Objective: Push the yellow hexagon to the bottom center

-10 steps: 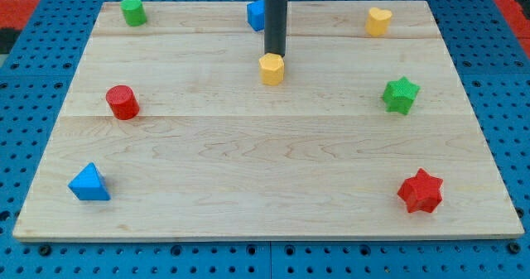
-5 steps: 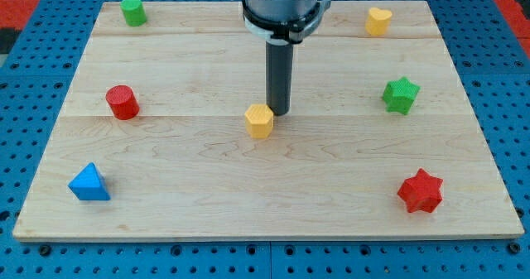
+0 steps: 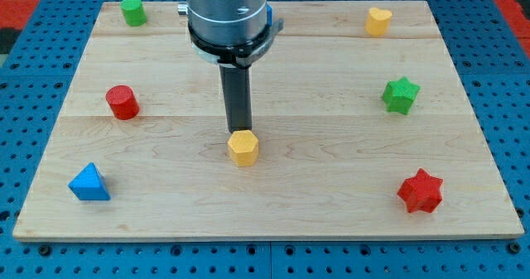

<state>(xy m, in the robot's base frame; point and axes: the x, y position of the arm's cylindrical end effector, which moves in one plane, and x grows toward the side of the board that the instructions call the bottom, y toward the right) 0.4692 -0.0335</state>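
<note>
Flanking my tip [image 3: 239, 131] and yellow hexagon [image 3: 243, 147]: red cylinder [image 3: 122, 102], green star [image 3: 400, 94].

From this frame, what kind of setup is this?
Likely a lab tabletop rig for pushing tests: a pale wooden board on a blue perforated base, small coloured blocks scattered about, and my tip just above the yellow hexagon block in view.

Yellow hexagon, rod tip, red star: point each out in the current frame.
yellow hexagon [image 3: 243, 147], camera view, middle of the block.
my tip [image 3: 240, 131], camera view, very end of the rod, just above the hexagon's top edge.
red star [image 3: 421, 191], camera view, centre of its top face.
</note>
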